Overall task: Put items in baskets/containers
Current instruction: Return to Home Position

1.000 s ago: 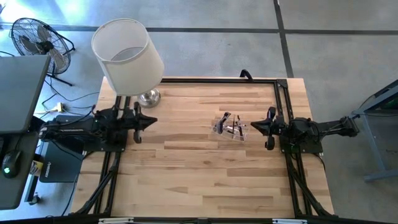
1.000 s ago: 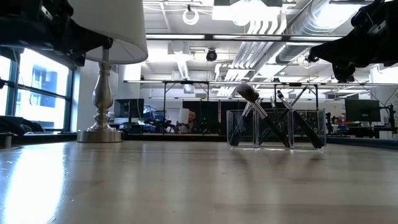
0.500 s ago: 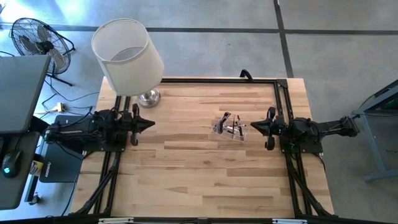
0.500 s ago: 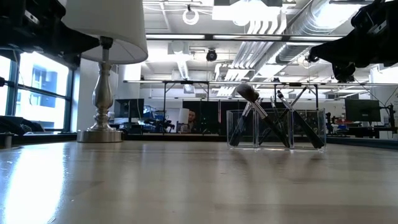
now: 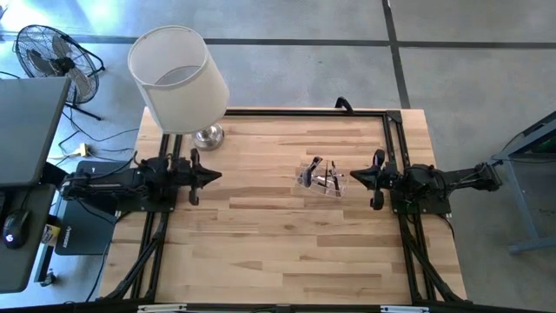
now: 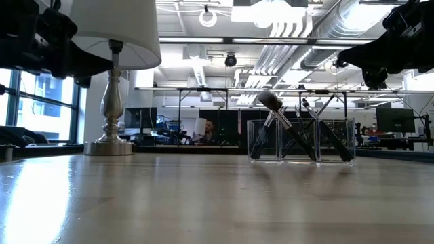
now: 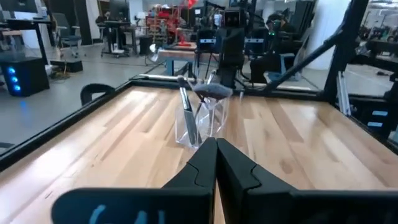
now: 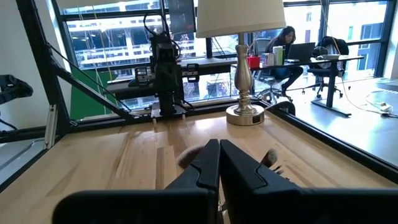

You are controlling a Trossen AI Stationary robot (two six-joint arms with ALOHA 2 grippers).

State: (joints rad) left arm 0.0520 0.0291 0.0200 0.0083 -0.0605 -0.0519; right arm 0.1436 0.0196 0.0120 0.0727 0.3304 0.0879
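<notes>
Clear box (image 5: 322, 180): upright, table (image 5: 261, 252) centre-right. Brushes (image 6: 269, 100): inside box, leaning crosswise (fluffy head topmost). Left gripper (image 7: 216, 144): fingers pressed tog., nothing held, at left edge nr lamp (image 5: 178, 78). Right gripper (image 8: 219, 144): likewise closed, empty, near box, raised.

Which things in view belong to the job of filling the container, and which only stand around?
Job: slim dark-handled makeup brushes, standing in the small clear plastic box; left gripper and right gripper, both shut, empty.
Unrelated: table lamp with white cylindrical shade; black floor fan.
</notes>
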